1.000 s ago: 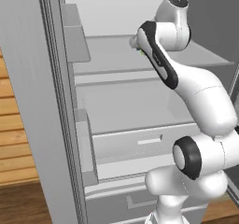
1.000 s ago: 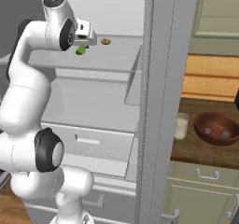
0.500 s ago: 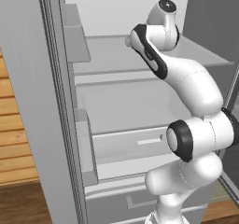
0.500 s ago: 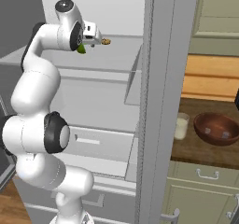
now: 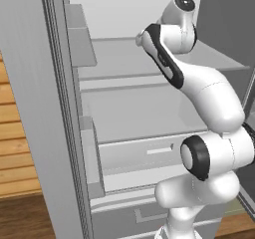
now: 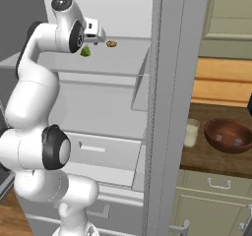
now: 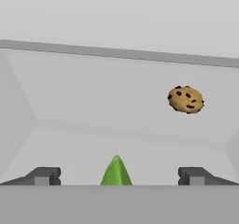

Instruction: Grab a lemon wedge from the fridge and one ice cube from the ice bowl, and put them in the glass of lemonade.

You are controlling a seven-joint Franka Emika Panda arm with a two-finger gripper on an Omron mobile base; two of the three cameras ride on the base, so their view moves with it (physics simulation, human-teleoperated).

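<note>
Since half a second ago the white arm has swung its upper links further over the top shelf of the tall grey open fridge point(image 6: 167, 82), and its hand now sits a little farther right and higher in the right base view. The gripper point(image 7: 116, 174) points across that shelf with its two dark fingertips point(image 7: 44, 175) set wide apart, holding nothing. The tiny bright lime-green lemon wedge point(image 7: 116, 171) lies on the shelf between them; its tip shows at the lower edge of the hand view, and in the right base view it shows point(image 6: 85, 51) just under the hand.

The pale grey shelf point(image 7: 93, 106) runs ahead of the gripper to its back edge, with the fridge's side walls sloping in at left and right. The open fridge door point(image 5: 55, 108) stands to the arm's left with its bins; the other door edge rises as a grey post in the right base view, between the arm and the bench.

A small round tan cookie with dark chips point(image 7: 186, 99) lies on the same shelf, beyond the wedge and to its right, well apart from the fingertips. On the dark wooden bench point(image 6: 211, 159) stand the small clear tumbler of pale lemonade point(image 6: 191, 132) and, just beside it, the round dark reddish-brown ice bowl point(image 6: 229, 135).
</note>
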